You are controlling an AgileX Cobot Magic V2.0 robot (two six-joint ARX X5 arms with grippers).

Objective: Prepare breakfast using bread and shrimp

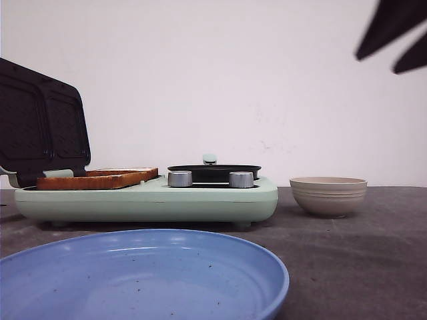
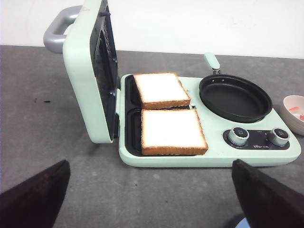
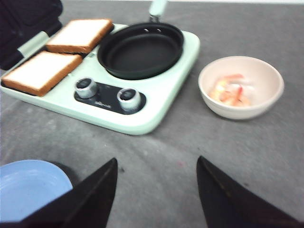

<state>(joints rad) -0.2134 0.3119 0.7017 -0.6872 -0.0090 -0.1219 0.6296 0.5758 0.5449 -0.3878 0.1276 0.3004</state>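
Observation:
Two slices of bread (image 2: 161, 89) (image 2: 172, 130) lie flat side by side in the open sandwich plates of a mint-green breakfast maker (image 2: 209, 159). In the front view the bread (image 1: 97, 179) shows edge-on. Pinkish shrimp (image 3: 230, 92) sit in a beige ribbed bowl (image 3: 237, 113) to the right of the machine. My left gripper (image 2: 152, 190) hovers open over bare table in front of the machine. My right gripper (image 3: 156, 161) is open above the table between the bowl and a blue plate. Both hold nothing. Dark fingers (image 1: 390, 27) show at the front view's top right.
The machine's lid (image 2: 88, 71) stands upright on its left side. A black frying pan (image 3: 140, 50) sits on its right half, with two knobs (image 3: 86, 87) (image 3: 129, 97) in front. A blue plate (image 1: 140, 280) lies nearest the robot. The bowl (image 1: 328, 195) stands apart from the machine.

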